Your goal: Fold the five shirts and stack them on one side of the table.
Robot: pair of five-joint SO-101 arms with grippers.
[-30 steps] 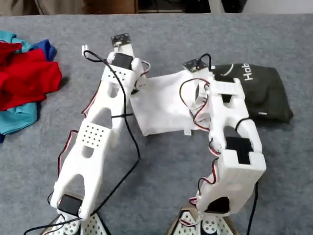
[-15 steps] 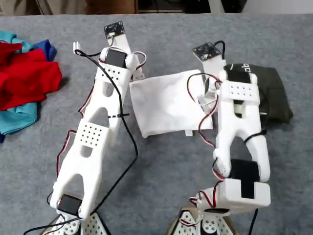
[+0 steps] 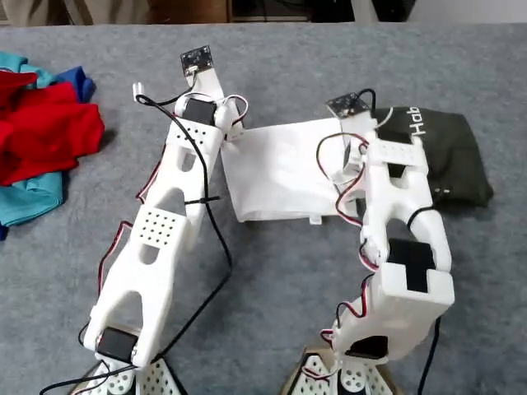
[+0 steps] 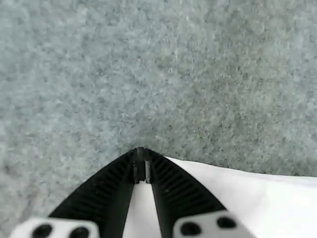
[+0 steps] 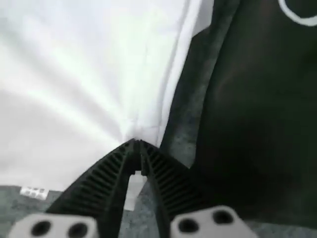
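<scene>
On desk (image 3: pixel 272 271): white shirt (image 3: pixel 280 169), left claw (image 4: pixel 140 166) and right claw (image 5: pixel 135 148) clamped on it. Dark shirt (image 3: pixel 449 156) just beside; red shirt (image 3: pixel 49 132) well apart

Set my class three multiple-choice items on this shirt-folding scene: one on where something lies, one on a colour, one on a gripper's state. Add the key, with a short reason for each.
1. Where does the dark shirt lie relative to the white shirt?
A) on top of it
B) beside it, on the right arm's side
C) underneath it

2. Which colour lies uppermost in the loose pile?
A) red
B) yellow
C) white

3. What state is the right gripper in?
A) wide open in the air
B) shut on the dark shirt
C) shut on the white shirt's edge

Key:
1 B: the high view shows the two side by side, not overlapping.
2 A: red cloth lies over the teal and blue pieces.
3 C: the right wrist view shows the jaws closed on white fabric, with the dark shirt off to one side.
</scene>
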